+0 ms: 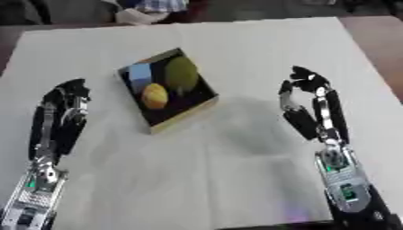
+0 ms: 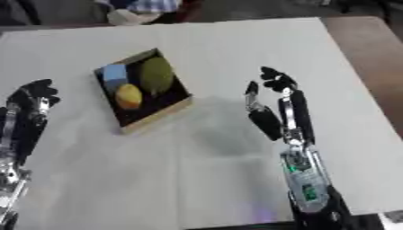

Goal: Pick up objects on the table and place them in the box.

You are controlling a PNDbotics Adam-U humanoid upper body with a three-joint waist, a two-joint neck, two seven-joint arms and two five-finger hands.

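Table (image 1: pixel 260 54): white surface filling most of the frame. Box (image 1: pixel 187 113): shallow, dark inside with a pale wooden rim, set askew at centre-left. Contents: green oval object (image 1: pixel 181 74) toward the upper right of the box, yellow-orange rounded object (image 1: pixel 155 95) just below it to the left, light blue block (image 1: pixel 139 75) in the upper left corner. Left hand (image 1: pixel 63 105): at the left edge, fingers up and relaxed, holding nothing, apart from the box. Right hand (image 1: pixel 307 101): right of centre, fingers extended with tips slightly bent, holding nothing, well apart from the box
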